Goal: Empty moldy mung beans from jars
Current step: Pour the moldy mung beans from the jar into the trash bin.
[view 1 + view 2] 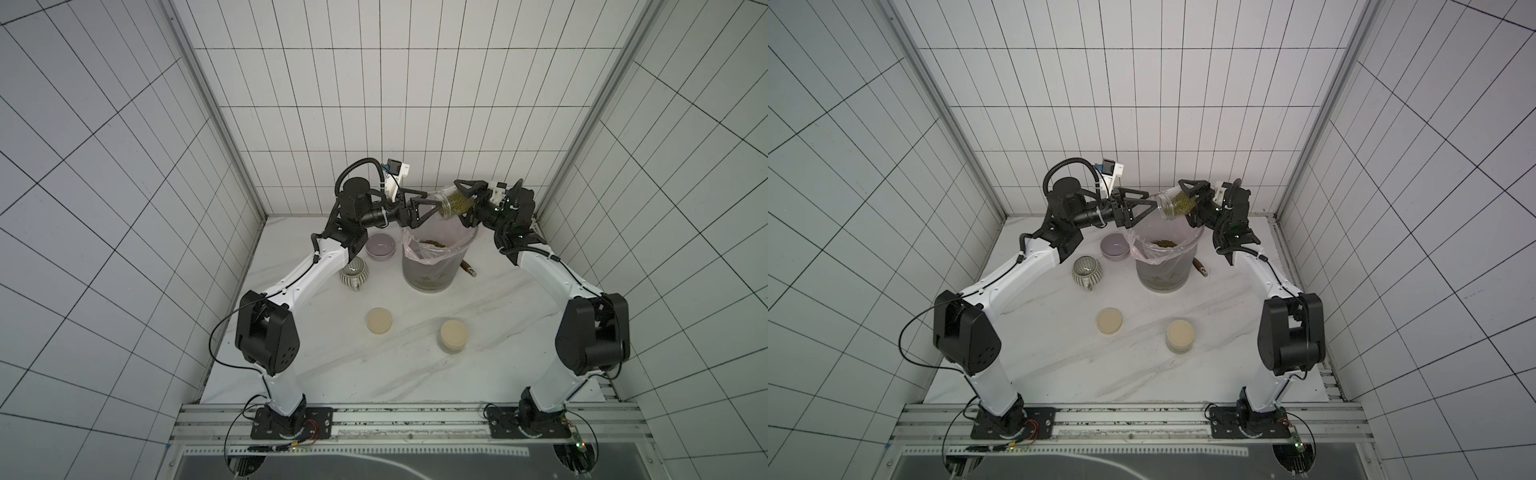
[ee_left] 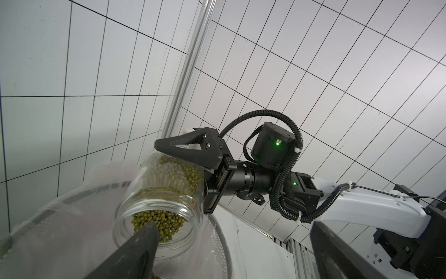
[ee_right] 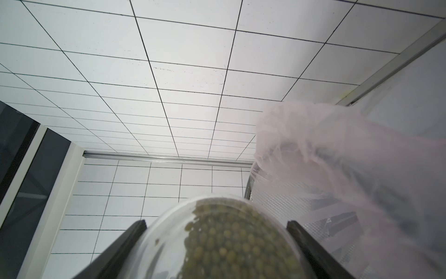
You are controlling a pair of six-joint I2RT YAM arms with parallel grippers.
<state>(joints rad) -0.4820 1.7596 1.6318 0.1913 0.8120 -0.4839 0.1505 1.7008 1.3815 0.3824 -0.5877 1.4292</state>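
In both top views my right gripper (image 1: 464, 204) (image 1: 1187, 203) is shut on a clear glass jar (image 1: 449, 203) (image 1: 1172, 204). The jar has no lid and tilts mouth-down over the grey bin (image 1: 428, 274) with a pink liner. Mung beans (image 2: 159, 222) lie inside it near the mouth, and the right wrist view shows them (image 3: 229, 241) through the glass. More beans (image 1: 432, 242) rest in the liner. My left gripper (image 1: 426, 205) (image 2: 231, 244) is open at the jar's mouth, with one fingertip (image 2: 147, 239) in front of it. A second jar (image 1: 454, 336) stands lidded on the table.
A loose beige lid (image 1: 379, 320) lies on the marble table left of the lidded jar. A lilac bowl (image 1: 380, 246) and a ribbed mug (image 1: 354, 274) stand left of the bin. A brown object (image 1: 468, 268) lies behind the bin on its right. Tiled walls enclose the table.
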